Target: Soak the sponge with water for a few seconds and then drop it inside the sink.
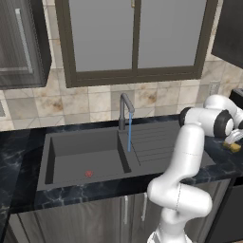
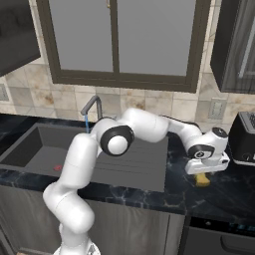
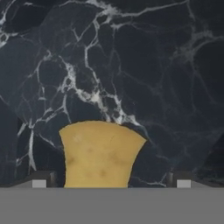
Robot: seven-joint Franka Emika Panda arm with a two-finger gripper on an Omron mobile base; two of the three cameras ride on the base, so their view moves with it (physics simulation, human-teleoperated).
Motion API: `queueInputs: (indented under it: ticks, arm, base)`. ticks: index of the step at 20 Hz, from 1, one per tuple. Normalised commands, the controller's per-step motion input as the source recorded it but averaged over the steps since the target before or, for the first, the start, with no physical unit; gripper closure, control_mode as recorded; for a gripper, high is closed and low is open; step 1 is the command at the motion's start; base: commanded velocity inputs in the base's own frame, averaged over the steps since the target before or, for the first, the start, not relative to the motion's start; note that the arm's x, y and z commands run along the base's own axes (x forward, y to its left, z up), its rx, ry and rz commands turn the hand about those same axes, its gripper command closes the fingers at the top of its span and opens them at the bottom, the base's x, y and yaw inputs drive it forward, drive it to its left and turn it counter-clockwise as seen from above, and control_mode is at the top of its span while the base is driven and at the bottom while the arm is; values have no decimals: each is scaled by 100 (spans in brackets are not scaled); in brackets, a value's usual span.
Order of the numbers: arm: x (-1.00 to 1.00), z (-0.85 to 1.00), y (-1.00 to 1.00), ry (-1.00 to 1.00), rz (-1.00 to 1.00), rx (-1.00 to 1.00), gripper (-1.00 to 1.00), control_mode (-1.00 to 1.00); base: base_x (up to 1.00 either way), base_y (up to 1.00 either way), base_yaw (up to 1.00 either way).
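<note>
Sponge (image 3: 99,154) is lying on the black marbled countertop (image 3: 144,65), low in the hand view's centre, and I am holding the gripper (image 3: 111,183) spread wide with a fingertip either side of it, not yet clamping. In the right base view it sits lower right, well apart from the sink (image 2: 30,144). Water (image 1: 129,135) is running mid-frame in the left base view. My worry: closing too high, I am risking the small block squirting out sideways or tipping.

A black marbled countertop (image 2: 224,196) carries a dark toaster (image 2: 244,137) at three o'clock; a window (image 1: 135,35) fills twelve o'clock.
</note>
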Motion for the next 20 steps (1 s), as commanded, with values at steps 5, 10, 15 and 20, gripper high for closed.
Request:
queueInputs:
  ticks: [5, 10, 15, 20]
  arm:
    - [0, 0, 0, 4, 0, 1, -100, -100]
    - [0, 0, 3, 1, 0, 0, -100, -100]
    - [0, 0, 0, 0, 0, 0, -100, -100]
    - [0, 0, 0, 0, 0, 0, -100, -100]
  base:
    - [0, 0, 0]
    - [0, 0, 0]
    - [0, 0, 0]
    - [0, 0, 0]
